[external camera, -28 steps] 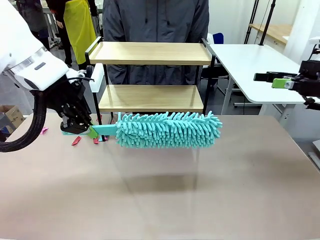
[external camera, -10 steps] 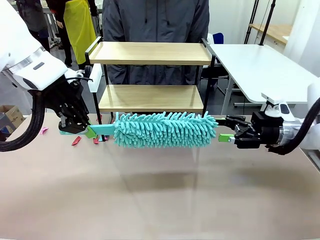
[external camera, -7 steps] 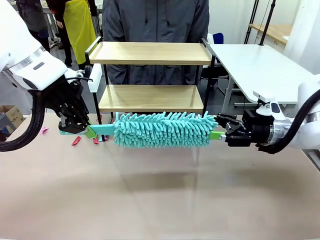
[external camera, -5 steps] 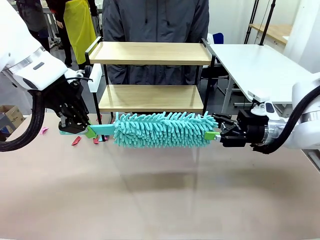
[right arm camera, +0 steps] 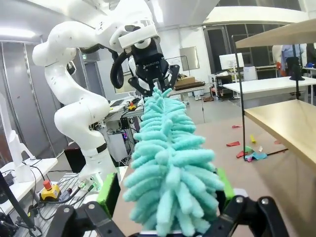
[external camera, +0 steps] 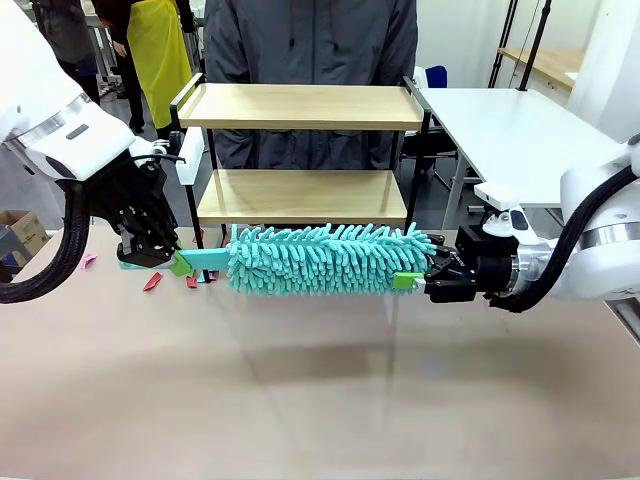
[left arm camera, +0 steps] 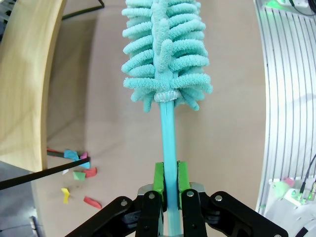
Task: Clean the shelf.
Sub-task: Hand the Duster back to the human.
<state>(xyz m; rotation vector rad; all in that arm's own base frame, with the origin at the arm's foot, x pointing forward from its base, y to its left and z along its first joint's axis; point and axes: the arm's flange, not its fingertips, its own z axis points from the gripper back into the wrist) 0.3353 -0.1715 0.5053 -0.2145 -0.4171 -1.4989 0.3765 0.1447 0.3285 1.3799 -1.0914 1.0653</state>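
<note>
- Where the tan bench (external camera: 320,400) meets its far edge, the small 2-tier shelf (external camera: 305,107) of light wooden boards in a thin black metal frame stands at the middle, with a person in a dark jacket (external camera: 310,40) right behind it.
- A teal fluffy microfibre duster (external camera: 325,258) with a straight teal plastic handle (left arm camera: 168,143) hangs level above the bench, just in front of the shelf's lower board and parallel to the far edge.
- The left gripper (external camera: 160,255), black with green pads, has its fingers (left arm camera: 159,177) clenched on the duster's handle; in the left wrist view the 2 pads press the handle from both sides.
- The right gripper (external camera: 412,280) sits at the duster's free tip, toward the bench's right edge; its fingers (right arm camera: 109,193) stand on either side of the fluffy head, and I cannot tell whether they actually press it.
- Small scraps of coloured paper (external camera: 152,281), red, pink and green, lie on the bench near its far left corner, beside the shelf's left legs.
- A white table (external camera: 520,130) stands beyond the bench's far right corner.
</note>
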